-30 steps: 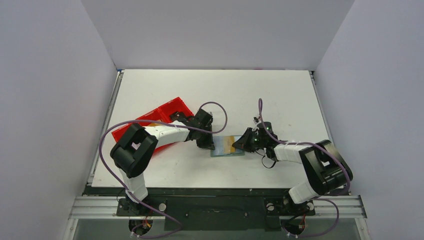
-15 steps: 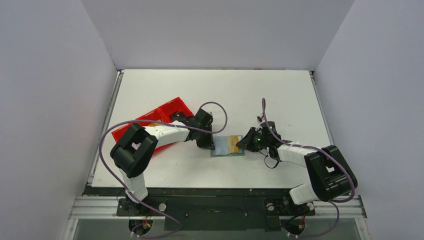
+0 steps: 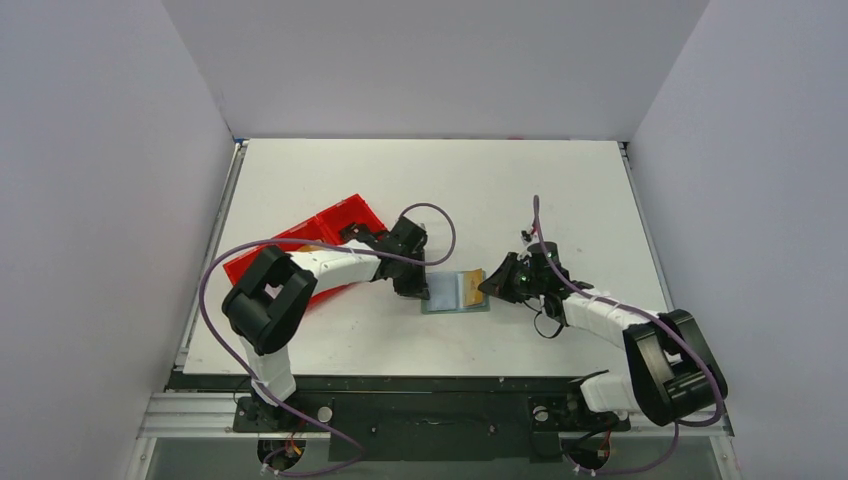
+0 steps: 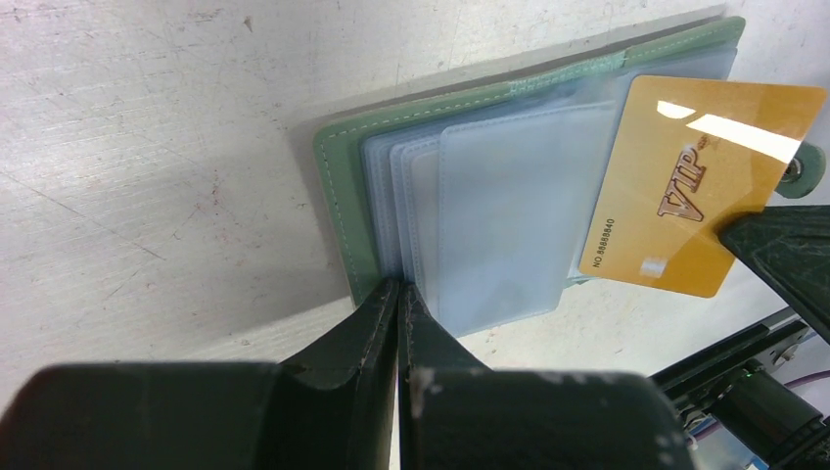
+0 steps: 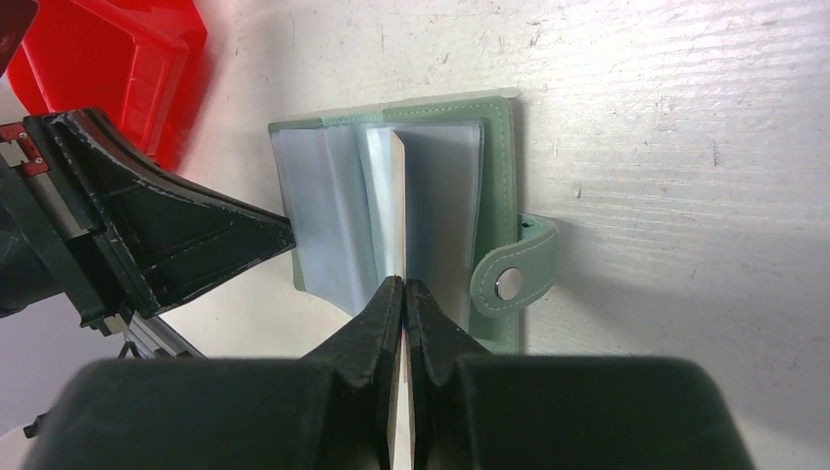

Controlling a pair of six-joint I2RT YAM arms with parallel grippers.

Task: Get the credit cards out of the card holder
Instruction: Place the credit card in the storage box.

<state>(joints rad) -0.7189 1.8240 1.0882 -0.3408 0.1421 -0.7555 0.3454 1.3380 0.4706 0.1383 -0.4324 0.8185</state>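
Card pinched over open holder

Top view: card holder (image 3: 450, 294) lies open on the white table (image 3: 450, 180), between the two arms. The left gripper (image 3: 418, 288) is at its left edge and the right gripper (image 3: 487, 285) at its right edge. A gold card (image 3: 473, 284) shows at the right side. A red tray (image 3: 340, 222) sits behind the left arm, well apart from the holder.

Left wrist: jaws are pressed together on the near edge of the green cover and the clear sleeves (image 4: 499, 215). The gold card, printed VIP, sticks out past the sleeves with the other gripper's finger on its far corner. Can't tell if its end is still in a sleeve.

Right wrist: jaws pinch the card, seen edge-on over the holder's middle. A snap tab (image 5: 509, 284) hangs off the holder's right edge.
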